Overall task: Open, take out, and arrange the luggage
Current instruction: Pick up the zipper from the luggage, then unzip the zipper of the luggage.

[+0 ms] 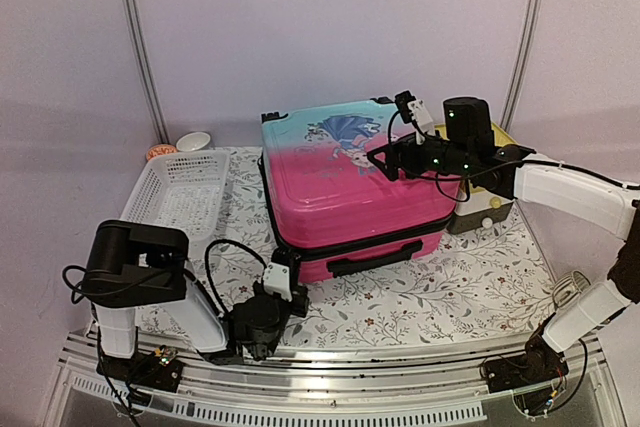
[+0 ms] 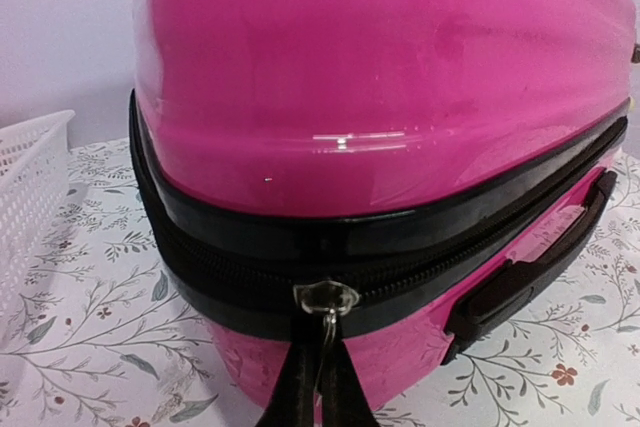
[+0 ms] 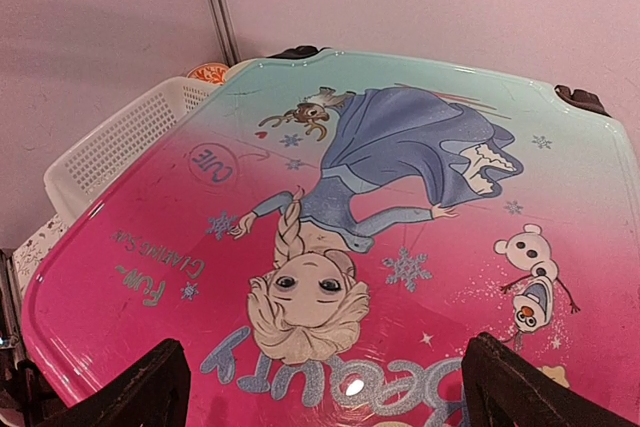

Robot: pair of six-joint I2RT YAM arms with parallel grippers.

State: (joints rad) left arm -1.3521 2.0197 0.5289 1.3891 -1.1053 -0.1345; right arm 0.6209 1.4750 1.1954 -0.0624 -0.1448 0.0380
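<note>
Luggage (image 1: 350, 187) lies flat and shut, mid table (image 1: 440, 287) toward the far edge, between the white basket (image 1: 180, 192) on the left side and a yellow-topped box (image 1: 485, 212) near the right edge. L gripper (image 2: 322, 382) is at the case's near-left corner, fingers pinched together on the zipper pull (image 2: 326, 297). R gripper (image 1: 383, 160) is over the lid's far-right part, jaws wide apart, holding nothing.

Step in hand, by judgement: unzip. To do it well: drag the pull along the black zipper band (image 2: 230, 257), not outward. Stay low and swing the wrist round the corner so the tab doesn't slip out. R could press down on the lid so the case won't slide or turn.

Unclear or hidden:
- The tab is mostly covered by the L fingers, so grip depth is unknown.
- R fingertips prob. just above the lid, but contact can't be told.
- The zipper's far run, any 2nd slider and the contents aren't visible.
</note>
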